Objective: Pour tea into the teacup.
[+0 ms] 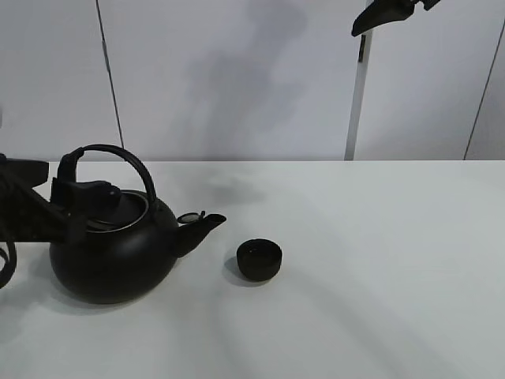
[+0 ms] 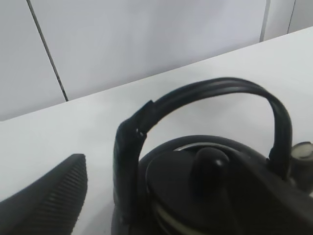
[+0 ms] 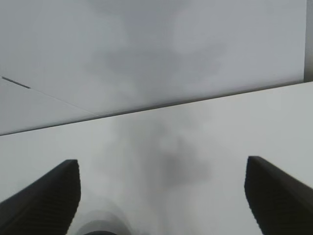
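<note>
The big black kettle [image 1: 114, 257] stands on the white table at the left, its spout [image 1: 207, 225] pointing right at the teacup. The teacup [image 1: 259, 258], small, black and low, stands just right of the spout, upright. My left gripper [image 1: 76, 186] is open and straddles the left end of the kettle's arched handle [image 2: 128, 161]. One ribbed finger [image 2: 49, 196] shows beside the handle without touching it. My right gripper [image 1: 387, 16] hangs high at the upper right, open and empty, with both fingers wide apart in the right wrist view [image 3: 161, 196].
The white table [image 1: 379, 276] stretches to the right of the cup. A grey panelled wall [image 1: 237, 71] stands behind it, with a white vertical post [image 1: 357, 103] at the back right. The kettle's lid knob [image 2: 210, 161] sits under the handle.
</note>
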Controlling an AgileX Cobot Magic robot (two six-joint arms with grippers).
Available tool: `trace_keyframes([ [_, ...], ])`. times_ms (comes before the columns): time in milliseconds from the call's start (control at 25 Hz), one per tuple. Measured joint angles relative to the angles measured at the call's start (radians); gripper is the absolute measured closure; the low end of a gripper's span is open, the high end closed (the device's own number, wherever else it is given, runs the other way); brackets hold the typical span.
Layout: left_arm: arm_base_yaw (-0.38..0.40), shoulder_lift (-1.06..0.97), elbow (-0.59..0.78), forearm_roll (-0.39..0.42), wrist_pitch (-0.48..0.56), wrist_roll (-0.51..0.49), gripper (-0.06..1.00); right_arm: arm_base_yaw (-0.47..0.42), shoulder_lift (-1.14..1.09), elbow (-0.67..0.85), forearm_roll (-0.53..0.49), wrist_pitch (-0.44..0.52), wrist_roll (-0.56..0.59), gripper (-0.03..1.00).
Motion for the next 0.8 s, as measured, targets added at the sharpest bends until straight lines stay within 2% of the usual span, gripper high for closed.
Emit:
trace_keyframes([
  [480,0.000,0.000,-0.033,0.008,0.004,0.000,0.38,0.000,0.000,0.000,0.000,0.000,0.000,0.34],
  [800,0.000,0.000,-0.033,-0.016,0.027,0.000,0.38,0.000,0.000,0.000,0.000,0.000,0.000,0.34],
])
